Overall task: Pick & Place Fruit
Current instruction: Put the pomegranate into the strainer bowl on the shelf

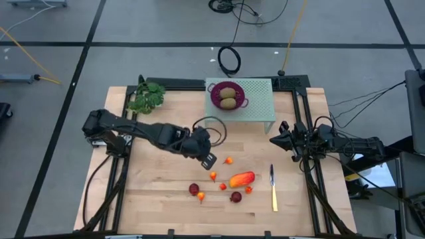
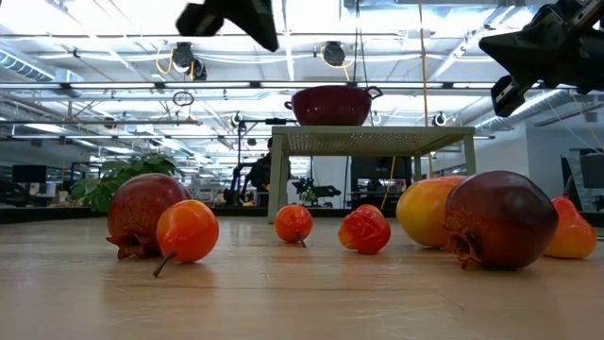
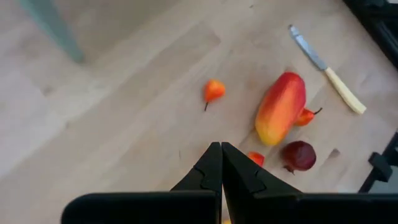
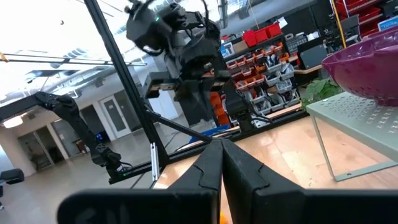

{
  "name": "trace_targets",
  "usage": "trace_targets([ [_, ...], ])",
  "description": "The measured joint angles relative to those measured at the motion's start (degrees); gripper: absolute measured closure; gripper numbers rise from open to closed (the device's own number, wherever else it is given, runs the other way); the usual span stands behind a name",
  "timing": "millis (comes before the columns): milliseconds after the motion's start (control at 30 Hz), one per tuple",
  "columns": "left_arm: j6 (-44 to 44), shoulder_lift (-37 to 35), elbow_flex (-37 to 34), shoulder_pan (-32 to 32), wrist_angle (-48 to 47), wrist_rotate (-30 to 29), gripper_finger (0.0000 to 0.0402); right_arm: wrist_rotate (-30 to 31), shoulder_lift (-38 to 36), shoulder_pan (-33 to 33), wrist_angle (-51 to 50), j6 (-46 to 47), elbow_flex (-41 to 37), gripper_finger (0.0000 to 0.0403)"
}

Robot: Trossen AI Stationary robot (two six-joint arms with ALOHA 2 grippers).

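Observation:
Two olive-brown ovals (image 1: 228, 95) lie in a purple bowl (image 1: 216, 99) on a pale green stand (image 1: 257, 99) at the table's far side. On the bare wood near the front lie an elongated orange-red piece (image 1: 242, 179) (image 3: 281, 107), two dark red balls (image 1: 194, 189) (image 1: 236, 196) and several tiny orange-red ones (image 1: 229, 160) (image 3: 214, 90). My left gripper (image 1: 211, 160) (image 3: 221, 148) hangs shut above the table, just behind these pieces, slanting down, nothing between its fingers. My right gripper (image 1: 271, 140) (image 4: 221, 144) waits shut at the table's right edge.
A yellow-handled knife (image 1: 273, 189) lies right of the elongated piece, along the table's depth. A leafy green bunch (image 1: 146, 97) sits at the far left corner. A black cable loop (image 1: 211, 125) lies on the floor behind the stand. Bare wood lies at the near left.

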Motion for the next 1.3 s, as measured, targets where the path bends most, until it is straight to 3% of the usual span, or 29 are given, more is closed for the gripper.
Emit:
trace_targets([
  [467,-36.3,0.0,-4.6,-12.9,-0.8,-6.2,0.0398,0.2,0.0,0.0,0.0,-0.1,0.0,0.0399],
  [733,-49.9,3.4,-4.8,-19.4,0.5,-6.9,0.04,0.2,0.0,0.0,0.0,0.0,0.0,0.0399],
  [900,-54.8,6.6,-4.8,-20.1,0.0,-2.0,0.0401,0.2,0.0,0.0,0.0,0.1,0.0,0.0399],
  [1033,-56.5,7.6,-4.8,-19.6,-0.5,-1.8,0.04,0.2,0.0,0.0,0.0,0.1,0.0,0.0399],
  [1300,-54.4,8.3,-4.8,-15.8,-0.7,4.1,0.04,0.2,0.0,0.0,0.0,0.1,0.0,0.0399],
])
